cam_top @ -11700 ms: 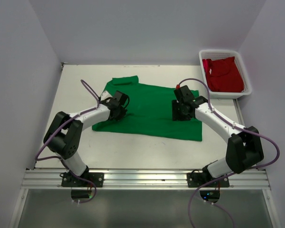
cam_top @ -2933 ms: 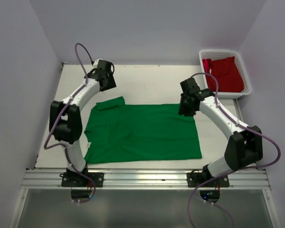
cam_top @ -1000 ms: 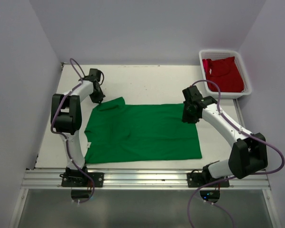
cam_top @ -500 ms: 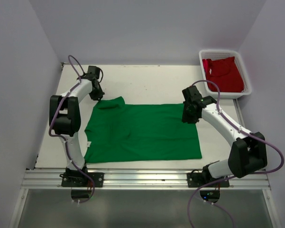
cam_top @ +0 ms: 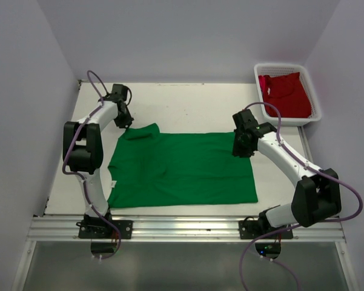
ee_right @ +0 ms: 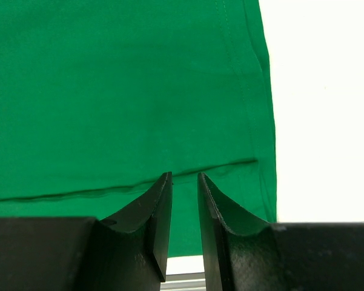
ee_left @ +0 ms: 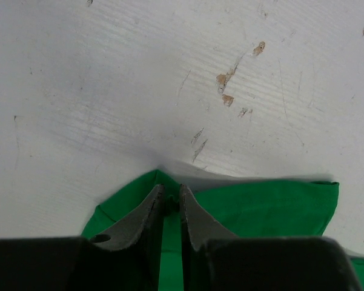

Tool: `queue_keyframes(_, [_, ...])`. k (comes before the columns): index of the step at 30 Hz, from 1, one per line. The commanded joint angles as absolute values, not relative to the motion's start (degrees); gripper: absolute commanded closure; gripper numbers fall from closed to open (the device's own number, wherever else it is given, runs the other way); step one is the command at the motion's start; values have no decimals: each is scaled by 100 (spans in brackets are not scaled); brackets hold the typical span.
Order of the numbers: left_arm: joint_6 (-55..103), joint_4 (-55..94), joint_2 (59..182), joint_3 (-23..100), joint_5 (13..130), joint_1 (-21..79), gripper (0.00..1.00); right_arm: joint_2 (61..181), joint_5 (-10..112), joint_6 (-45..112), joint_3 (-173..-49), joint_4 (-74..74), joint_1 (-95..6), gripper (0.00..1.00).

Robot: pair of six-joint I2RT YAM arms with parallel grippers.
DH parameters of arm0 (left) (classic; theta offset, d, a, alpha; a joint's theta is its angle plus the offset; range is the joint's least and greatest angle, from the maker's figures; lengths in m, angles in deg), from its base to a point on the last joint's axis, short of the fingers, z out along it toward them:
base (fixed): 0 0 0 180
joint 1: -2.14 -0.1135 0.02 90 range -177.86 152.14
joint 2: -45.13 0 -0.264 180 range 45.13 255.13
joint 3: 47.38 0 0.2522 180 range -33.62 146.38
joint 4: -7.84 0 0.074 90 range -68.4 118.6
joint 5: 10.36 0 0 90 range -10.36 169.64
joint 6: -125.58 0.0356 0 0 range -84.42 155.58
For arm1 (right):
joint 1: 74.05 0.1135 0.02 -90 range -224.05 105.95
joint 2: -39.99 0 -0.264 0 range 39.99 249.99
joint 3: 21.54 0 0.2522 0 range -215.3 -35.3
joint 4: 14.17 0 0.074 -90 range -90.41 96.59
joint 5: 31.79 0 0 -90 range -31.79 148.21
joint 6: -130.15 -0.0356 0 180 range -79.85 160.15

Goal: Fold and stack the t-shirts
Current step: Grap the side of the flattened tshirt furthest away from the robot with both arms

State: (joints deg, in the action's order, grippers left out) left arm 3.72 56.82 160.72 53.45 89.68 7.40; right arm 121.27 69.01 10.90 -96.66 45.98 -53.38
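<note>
Your left claw (ee_left: 171, 189), a crack open, is touching the green t-shirt (cam_top: 182, 170) at ten o'clock — be holding still; right claw (ee_right: 184, 176) is barely open, empty.

Grn tee (cam_top: 182, 167), red tee (cam_top: 286, 94)

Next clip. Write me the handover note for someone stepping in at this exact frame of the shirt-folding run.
Left gripper: at the green shirt's far-left sleeve, jaws a sliver apart, cloth at the tips; grip unclear.
Right gripper: over the shirt's far-right corner, jaws slightly apart, nothing held.
Green shirt lies flat on the table; red shirt sits in the basket, far right.
Done: green shirt laid out.
Left: fold both shirts, stack them.
</note>
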Motion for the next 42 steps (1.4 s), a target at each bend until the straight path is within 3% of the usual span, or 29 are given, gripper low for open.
queue_keyframes(1, [464,5623,15921,5489,8931,698,81,12103,6963,1168,-9612,4477,-5322,73])
queue_keyframes(5, [473,5632,15912,5471,8948,698,80,12112,6946,1168,-9577,4459,-5322,73])
queue_keyframes(12, [446,5606,15798,5331,9036,680,61,12103,6946,1176,-9559,4450,-5322,73])
queue_keyframes(16, [438,5596,15754,5260,9071,654,62,12112,6911,1176,-9568,4441,-5331,73])
queue_keyframes(28, [420,5456,15640,4979,9001,575,83,12112,6910,1176,-9524,4424,-5322,74])
queue_keyframes(32, [429,5456,15683,5005,8922,557,100,12085,6928,1176,-9524,4415,-5331,74])
queue_keyframes(39, [551,5324,15579,5014,8737,557,100,12094,7103,1168,-9533,4441,-5322,74])
queue_keyframes(42, [630,5271,15360,5005,8746,566,100,12190,7665,1028,-9602,4450,-5400,69])
